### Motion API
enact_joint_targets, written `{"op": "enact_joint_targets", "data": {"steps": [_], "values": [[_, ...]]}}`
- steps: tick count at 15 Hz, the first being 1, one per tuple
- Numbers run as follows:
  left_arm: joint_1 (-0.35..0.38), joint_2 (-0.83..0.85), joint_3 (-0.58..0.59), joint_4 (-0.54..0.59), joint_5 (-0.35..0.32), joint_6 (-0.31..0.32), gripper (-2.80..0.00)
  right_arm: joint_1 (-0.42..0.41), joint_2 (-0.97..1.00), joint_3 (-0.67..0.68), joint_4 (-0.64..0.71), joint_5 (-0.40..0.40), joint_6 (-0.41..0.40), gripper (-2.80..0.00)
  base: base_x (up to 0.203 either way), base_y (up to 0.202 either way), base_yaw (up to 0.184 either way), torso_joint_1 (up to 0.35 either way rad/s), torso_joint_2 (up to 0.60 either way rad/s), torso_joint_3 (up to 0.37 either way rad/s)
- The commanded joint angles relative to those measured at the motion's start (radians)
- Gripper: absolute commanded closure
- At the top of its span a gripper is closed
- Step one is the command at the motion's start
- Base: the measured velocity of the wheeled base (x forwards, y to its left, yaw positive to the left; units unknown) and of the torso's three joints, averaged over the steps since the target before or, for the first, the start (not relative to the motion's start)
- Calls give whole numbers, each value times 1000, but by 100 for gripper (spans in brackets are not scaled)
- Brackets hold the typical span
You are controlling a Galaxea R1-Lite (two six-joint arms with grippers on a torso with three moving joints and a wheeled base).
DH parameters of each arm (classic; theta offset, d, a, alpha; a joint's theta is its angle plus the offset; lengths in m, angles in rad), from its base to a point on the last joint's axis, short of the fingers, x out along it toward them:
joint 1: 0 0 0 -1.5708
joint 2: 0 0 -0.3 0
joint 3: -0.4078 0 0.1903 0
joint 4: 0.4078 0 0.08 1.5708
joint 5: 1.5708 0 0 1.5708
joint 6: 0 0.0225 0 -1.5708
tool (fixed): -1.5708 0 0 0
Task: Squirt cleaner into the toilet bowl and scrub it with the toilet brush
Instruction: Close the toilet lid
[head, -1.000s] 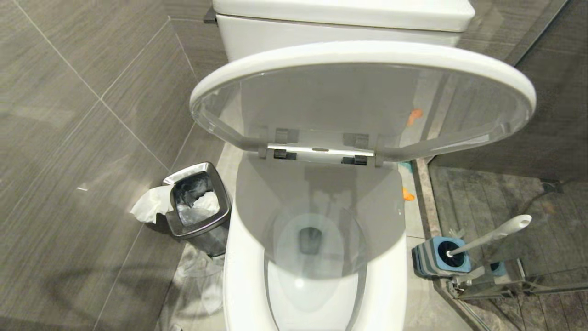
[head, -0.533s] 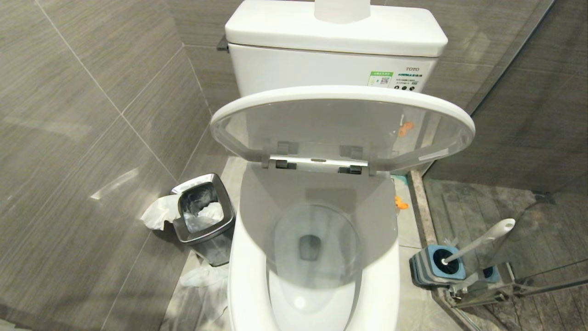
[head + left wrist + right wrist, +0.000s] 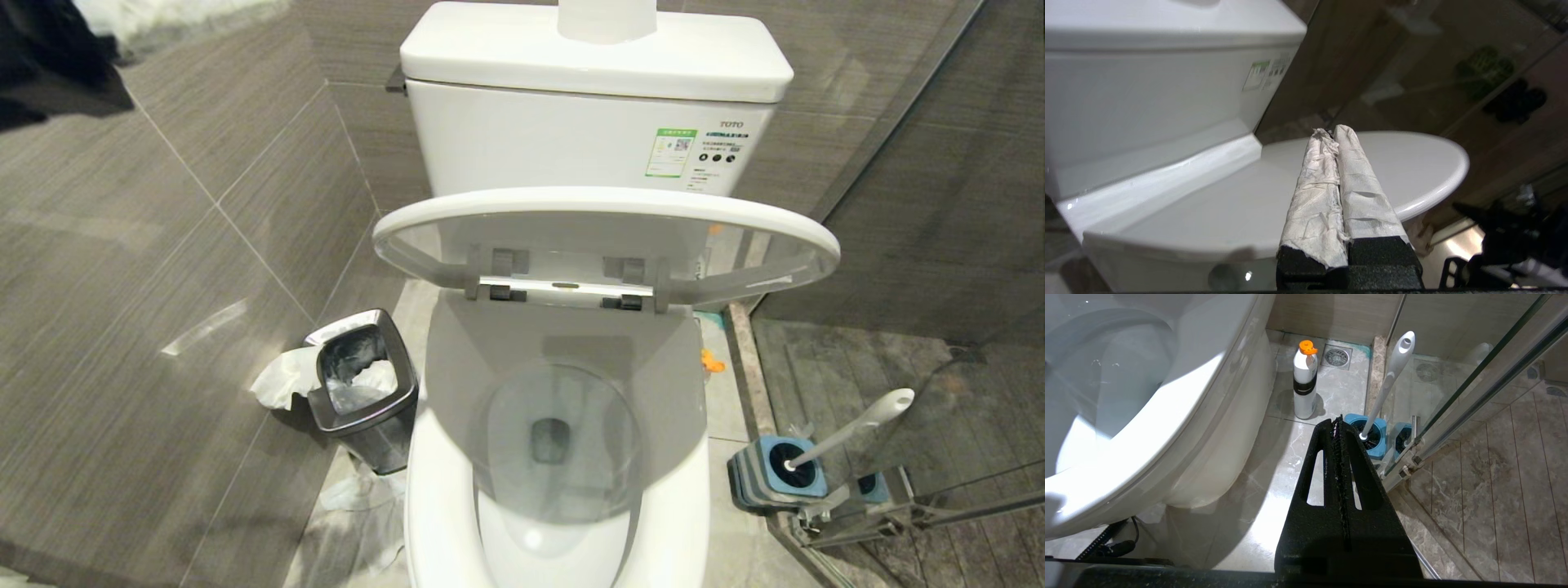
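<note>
The toilet bowl (image 3: 437, 498) fills the middle of the head view, its lid (image 3: 604, 204) standing half raised in front of the tank. The toilet brush (image 3: 857, 420) leans in its blue holder (image 3: 775, 474) on the floor to the right. Only the orange cap of the cleaner (image 3: 713, 362) shows beside the bowl; the right wrist view shows the whole white bottle (image 3: 1305, 386) upright on the floor. My left gripper (image 3: 1333, 131), its fingers wrapped in white paper, is shut and empty, held high left of the tank and clear of the lid. My right gripper (image 3: 1337, 421) hangs shut and empty, low beside the bowl near the holder.
A steel bin (image 3: 359, 384) stuffed with tissue stands left of the bowl. A glass shower partition with a metal frame (image 3: 882, 514) runs close behind the brush holder. A floor drain (image 3: 1336, 356) lies beyond the bottle. Part of my left arm (image 3: 49, 57) shows in the head view's top left corner.
The head view has pulled back and up, bringing the tank into sight. Since then the lid's free edge looks lower, uncovering the tank's label. My left arm has entered the top left corner.
</note>
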Motion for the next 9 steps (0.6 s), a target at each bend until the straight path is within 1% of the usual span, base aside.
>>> {"op": "enact_joint_targets", "data": {"steps": [1,4,5,7,9], "values": [[-15,67,108,-6,-14,79,0,0,1,0,0,0,0,0,0,0,0,0,0,0],[-38,118,233,-6,-31,188,0,0,1,0,0,0,0,0,0,0,0,0,0,0],[-41,118,295,-7,-32,223,0,0,1,0,0,0,0,0,0,0,0,0,0,0],[-44,101,448,-9,-32,289,0,0,1,0,0,0,0,0,0,0,0,0,0,0],[-48,51,613,-10,-33,322,0,-1,1,0,0,0,0,0,0,0,0,0,0,0]]}}
